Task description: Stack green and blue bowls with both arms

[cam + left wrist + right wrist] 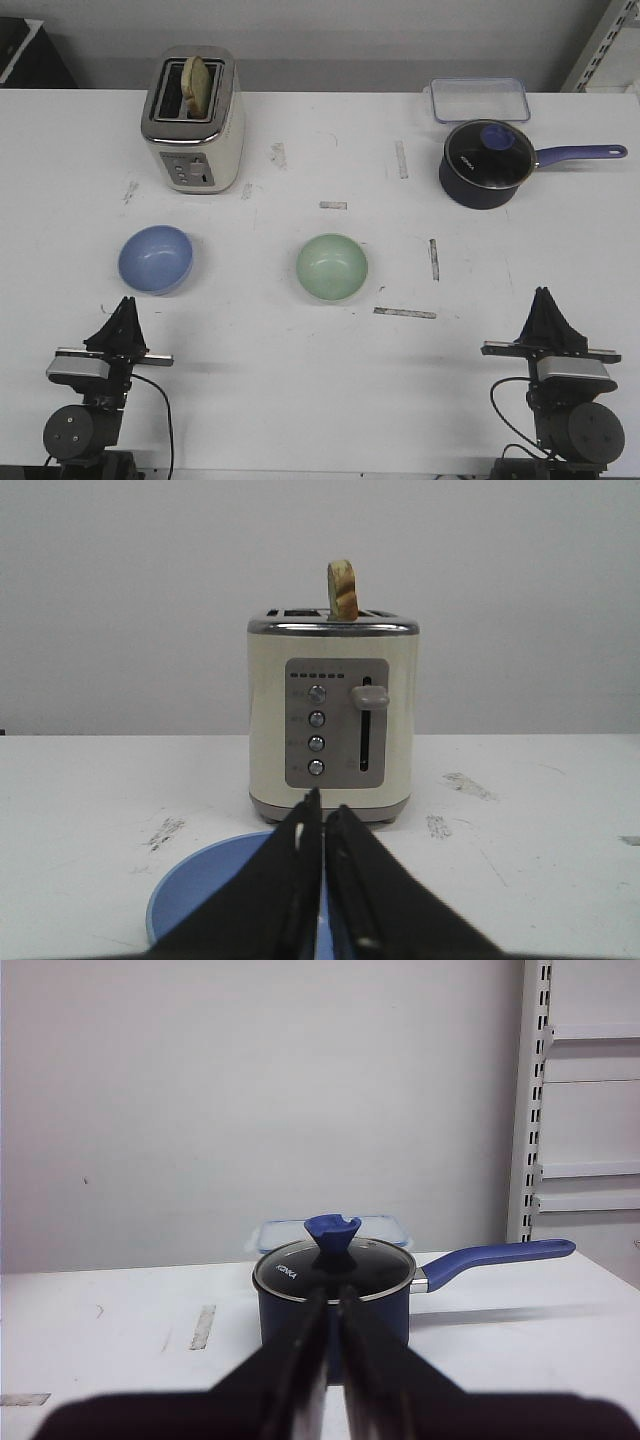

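Left hand point(127, 303) closed, empty, blue bowl point(155, 259) just ahead; right hand point(545, 297) closed, empty, green bowl point(331, 267) well apart

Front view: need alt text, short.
A blue bowl and a green bowl sit apart on a white table, both arms' grippers, left and right, shut near the front edge. Behind stand a toaster, a lidded saucepan and a clear container.

This looks like a lab. A scuffed white table point(300, 400) meets a bare grey wall point(250, 1090). Slotted metal shelving point(580, 1110) stands far right.
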You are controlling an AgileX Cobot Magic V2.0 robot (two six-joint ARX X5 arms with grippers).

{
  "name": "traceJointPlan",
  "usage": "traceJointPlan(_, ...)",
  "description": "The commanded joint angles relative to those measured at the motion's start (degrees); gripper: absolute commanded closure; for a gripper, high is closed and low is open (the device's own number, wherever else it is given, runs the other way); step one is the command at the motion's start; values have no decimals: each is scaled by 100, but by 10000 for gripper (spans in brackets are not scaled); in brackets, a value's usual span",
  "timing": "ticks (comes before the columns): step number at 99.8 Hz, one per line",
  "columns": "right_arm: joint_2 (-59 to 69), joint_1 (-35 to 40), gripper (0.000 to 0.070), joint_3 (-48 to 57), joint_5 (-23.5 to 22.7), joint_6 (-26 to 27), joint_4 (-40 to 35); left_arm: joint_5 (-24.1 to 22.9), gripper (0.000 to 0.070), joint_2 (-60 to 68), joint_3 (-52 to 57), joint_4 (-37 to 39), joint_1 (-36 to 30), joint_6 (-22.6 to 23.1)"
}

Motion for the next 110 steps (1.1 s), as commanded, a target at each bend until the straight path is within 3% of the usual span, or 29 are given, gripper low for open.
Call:
traceJointPlan(1, -9, 2, 688, 0, -2, 57, 59, -9, 699, -2, 15, -31, 2, -127)
traceJointPlan(22, -9, 2, 688, 0, -2, 57, 59, -9, 699, 188, 474, -457, 2, -144)
traceJointPlan(52, -9, 2, 688, 0, -4, 57, 59, -7, 698, 1029, 1158, -452, 2, -149)
traceJointPlan(69, -9, 2, 688, 0, -4, 57, 59, -4, 699, 1864, 1606, -450, 2, -713)
traceJointPlan(95, -9, 2, 688, 0, -2, 57, 59, -4, 699, 2754, 2085, -474, 2, -723)
traceJointPlan(110, -9, 2, 688, 0, -4, 57, 59, -4, 699, 3359, 2474, -872, 2, -721)
